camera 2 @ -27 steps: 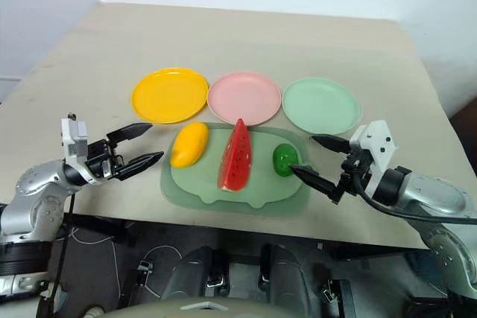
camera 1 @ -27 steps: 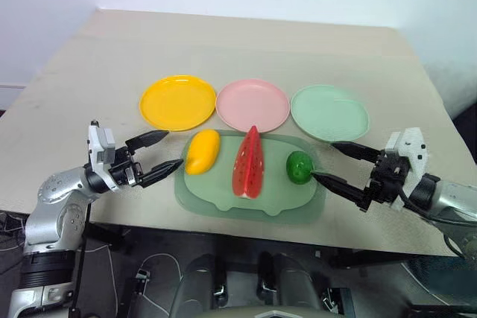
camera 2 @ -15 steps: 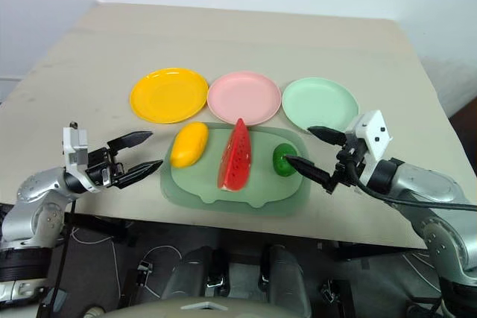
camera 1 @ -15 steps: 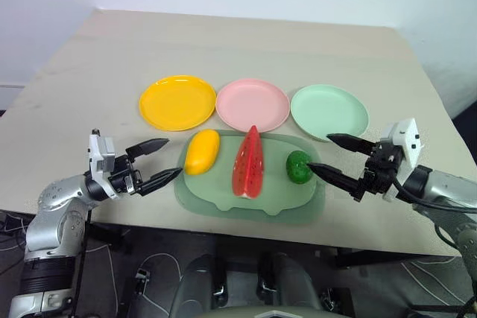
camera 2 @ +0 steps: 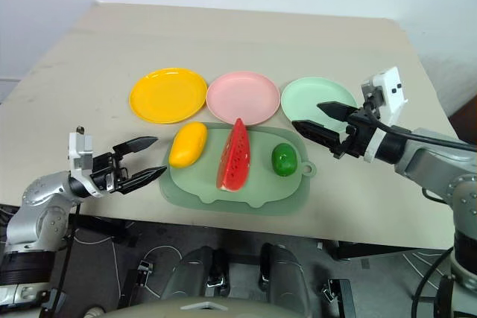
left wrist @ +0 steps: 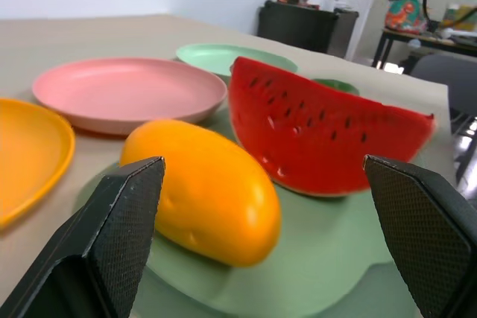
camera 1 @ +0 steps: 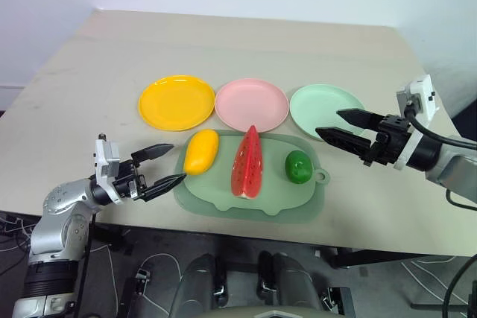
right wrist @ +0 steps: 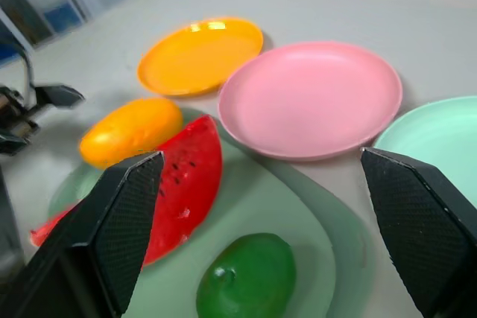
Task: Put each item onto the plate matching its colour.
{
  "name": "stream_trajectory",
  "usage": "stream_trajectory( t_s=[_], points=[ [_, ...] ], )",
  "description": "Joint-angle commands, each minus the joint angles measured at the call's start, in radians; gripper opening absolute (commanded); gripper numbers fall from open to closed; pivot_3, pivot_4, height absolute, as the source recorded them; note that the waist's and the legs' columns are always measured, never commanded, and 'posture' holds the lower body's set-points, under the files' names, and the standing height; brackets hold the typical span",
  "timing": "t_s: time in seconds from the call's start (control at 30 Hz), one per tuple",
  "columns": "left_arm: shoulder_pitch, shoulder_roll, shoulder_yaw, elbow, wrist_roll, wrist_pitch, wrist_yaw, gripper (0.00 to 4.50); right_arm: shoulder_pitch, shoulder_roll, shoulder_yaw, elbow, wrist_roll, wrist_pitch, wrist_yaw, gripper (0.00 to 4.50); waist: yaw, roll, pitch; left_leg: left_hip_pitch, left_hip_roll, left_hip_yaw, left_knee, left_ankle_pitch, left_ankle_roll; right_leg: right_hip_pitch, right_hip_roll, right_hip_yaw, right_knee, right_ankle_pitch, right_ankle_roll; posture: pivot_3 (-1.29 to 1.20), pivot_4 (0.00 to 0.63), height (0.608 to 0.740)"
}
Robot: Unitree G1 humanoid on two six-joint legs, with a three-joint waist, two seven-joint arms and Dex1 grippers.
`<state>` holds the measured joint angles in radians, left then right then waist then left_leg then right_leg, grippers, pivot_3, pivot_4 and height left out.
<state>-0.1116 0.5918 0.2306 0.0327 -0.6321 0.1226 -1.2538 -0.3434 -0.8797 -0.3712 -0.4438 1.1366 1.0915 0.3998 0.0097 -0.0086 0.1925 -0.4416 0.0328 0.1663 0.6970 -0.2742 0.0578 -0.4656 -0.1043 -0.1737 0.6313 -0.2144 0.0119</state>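
Yellow oval toy mango [camera 1: 201, 151] lying on pale green mat [camera 1: 253, 202], long axis slanting toward yellow round plate [camera 1: 177, 102]; nearest to left gripper [camera 1: 165, 167], spread wide, empty, just beside. Right gripper [camera 1: 337, 127] equally wide, empty.

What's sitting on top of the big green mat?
Three toy foods lie on the pale green mat: a yellow mango, a red watermelon wedge and a small round green fruit. The mat surface directly beneath each toy is covered, so anything under them cannot be seen.
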Motion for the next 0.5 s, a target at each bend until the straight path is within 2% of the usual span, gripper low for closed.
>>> stream_trajectory(
  t_s=[0.03,0.13,0.23,0.5],
  points=[
    [-0.006,0.01,0.018,0.003,0.002,-0.027,-0.015,4.49,-0.08,0.024,0.042,0.073,0.023,0.112,-0.141,4.5,0.001,0.0,0.0,0.0,0.0,0.0,0.0,0.0,0.0,0.0,0.0,0.0,0.0,0.0,0.0,0.0,0.15,0.696],
    [-0.013,0.005,0.011,0.018,0.011,-0.04,-0.019,4.49,-0.144,0.066,0.028,0.13,0.112,0.174,-0.199,4.5,0.0,0.0,0.0,-0.002,0.0,0.0,0.0,0.0,0.0,-0.001,-0.001,0.0,0.0,0.0,0.0,0.0,0.15,0.696],
    [-0.035,0.005,0.018,0.062,0.017,-0.066,-0.032,4.49,-0.193,0.106,0.078,0.137,0.162,0.276,-0.302,4.5,0.0,0.0,0.0,-0.002,0.0,0.001,0.0,0.003,-0.005,-0.001,0.0,0.0,0.0,0.003,0.001,0.0,0.15,0.696],
    [-0.066,-0.009,0.0,0.11,0.04,-0.108,-0.043,4.49,-0.17,0.175,0.121,0.142,0.192,0.368,-0.433,4.5,0.0,0.0,0.0,-0.002,0.0,0.002,0.0,0.003,-0.006,-0.001,0.0,0.0,0.0,0.004,0.003,0.0,0.15,0.696]
  ],
)
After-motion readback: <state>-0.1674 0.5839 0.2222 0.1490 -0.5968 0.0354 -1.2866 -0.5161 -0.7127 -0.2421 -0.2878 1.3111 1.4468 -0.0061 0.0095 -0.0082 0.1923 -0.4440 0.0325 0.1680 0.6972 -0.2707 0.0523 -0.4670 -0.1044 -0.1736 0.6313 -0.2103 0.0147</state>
